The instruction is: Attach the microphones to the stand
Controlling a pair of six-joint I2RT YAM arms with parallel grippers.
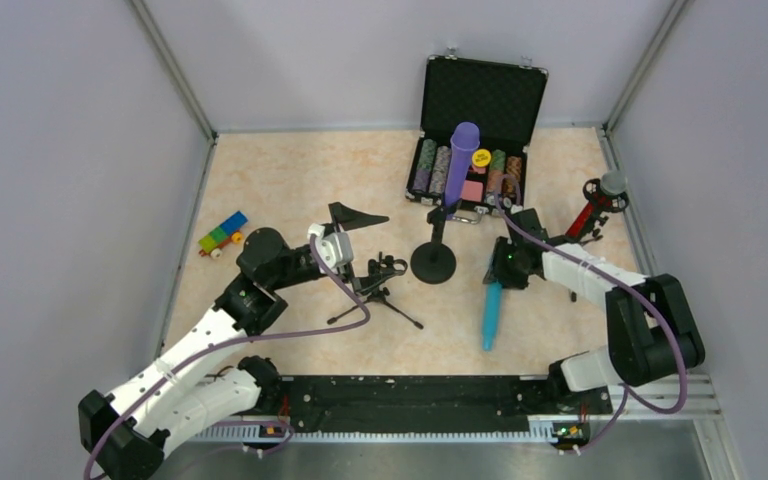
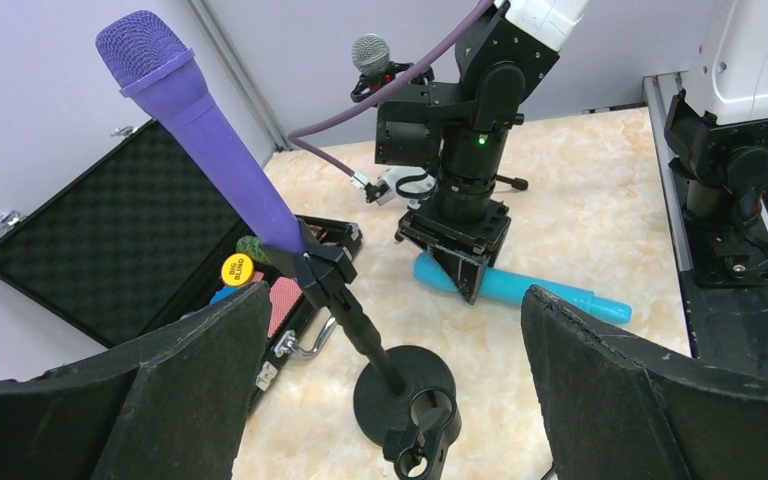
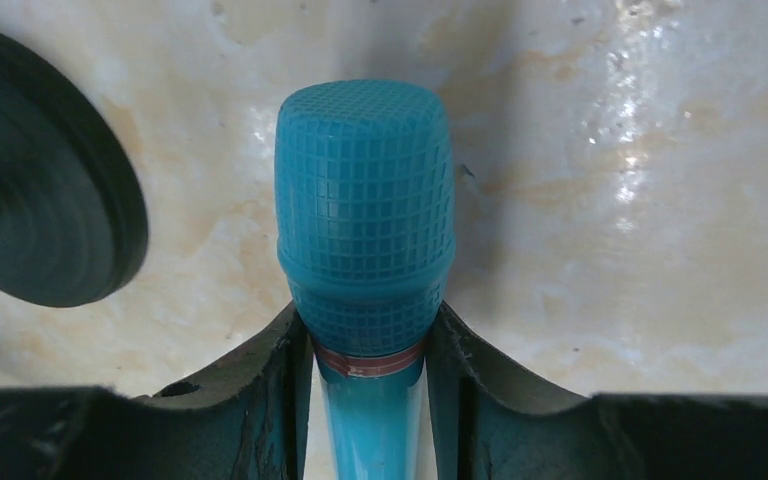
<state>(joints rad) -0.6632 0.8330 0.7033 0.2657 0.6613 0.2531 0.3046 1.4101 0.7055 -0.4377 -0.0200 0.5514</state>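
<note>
The purple microphone (image 1: 463, 152) is clipped upright in a black round-base stand (image 1: 433, 263); it also shows in the left wrist view (image 2: 210, 140) with that stand (image 2: 405, 385). The teal-blue microphone (image 1: 491, 312) lies flat on the table, head toward the stand. My right gripper (image 1: 506, 270) is down over its neck, jaws closed against both sides just below the head (image 3: 365, 200). The red microphone with the silver head (image 1: 605, 195) sits in a holder at the far right. My left gripper (image 1: 365, 240) is wide open and empty, above a small black tripod stand (image 1: 382, 282).
An open black case (image 1: 480, 95) of poker chips stands at the back, right behind the purple microphone. A coloured toy block car (image 1: 222, 233) lies at the left. Grey walls close in the table on both sides and at the back.
</note>
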